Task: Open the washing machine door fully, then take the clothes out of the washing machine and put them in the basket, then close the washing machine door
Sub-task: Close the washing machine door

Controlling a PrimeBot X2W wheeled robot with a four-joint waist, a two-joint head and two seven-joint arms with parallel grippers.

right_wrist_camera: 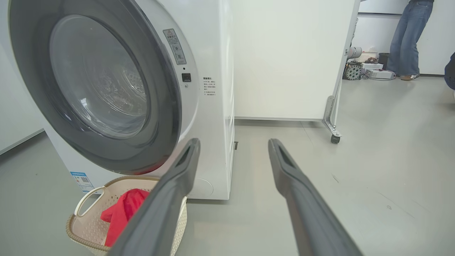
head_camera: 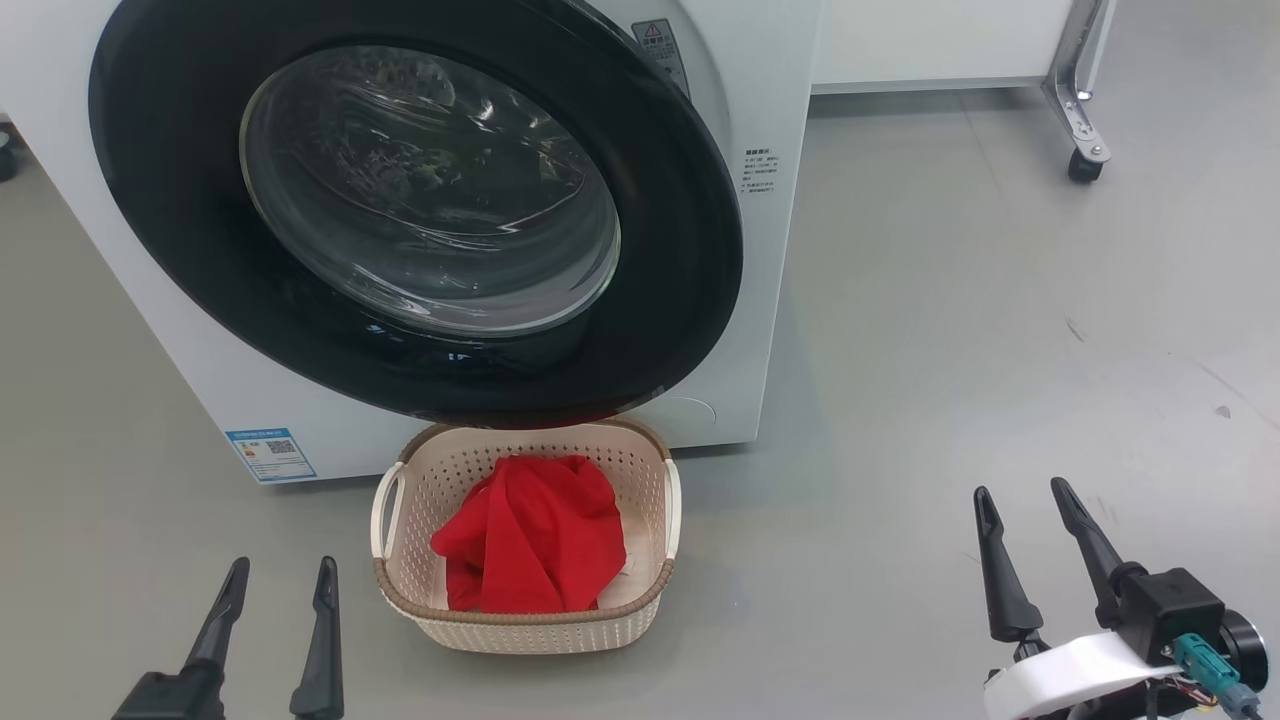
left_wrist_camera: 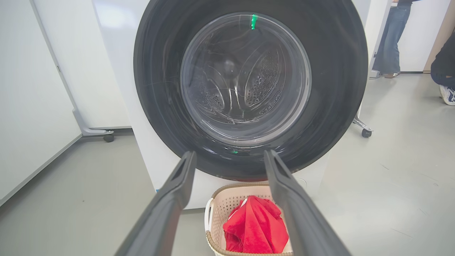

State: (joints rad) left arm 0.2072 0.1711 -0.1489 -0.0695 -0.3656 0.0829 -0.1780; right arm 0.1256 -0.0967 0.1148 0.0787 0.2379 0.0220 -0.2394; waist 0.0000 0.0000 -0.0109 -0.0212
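Near the basket (head_camera: pixel 530 632), left gripper (head_camera: pixel 283 566), right gripper (head_camera: pixel 1020 490): jaws apart, empty.

A white wheeled partition (right_wrist_camera: pixel 284 60) stands on the grey floor (right_wrist_camera: pixel 391 160), a person in jeans (right_wrist_camera: pixel 408 35) beyond.

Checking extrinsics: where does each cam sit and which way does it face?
Head view: on the head, looking forward and down at door and basket; left tool lower left, right tool lower right.
Left wrist view: left wrist, facing door head-on; own fingers below.
Right wrist view: right wrist, door seen slantwise; own fingers below.
Shared: all show basket with red clothes.
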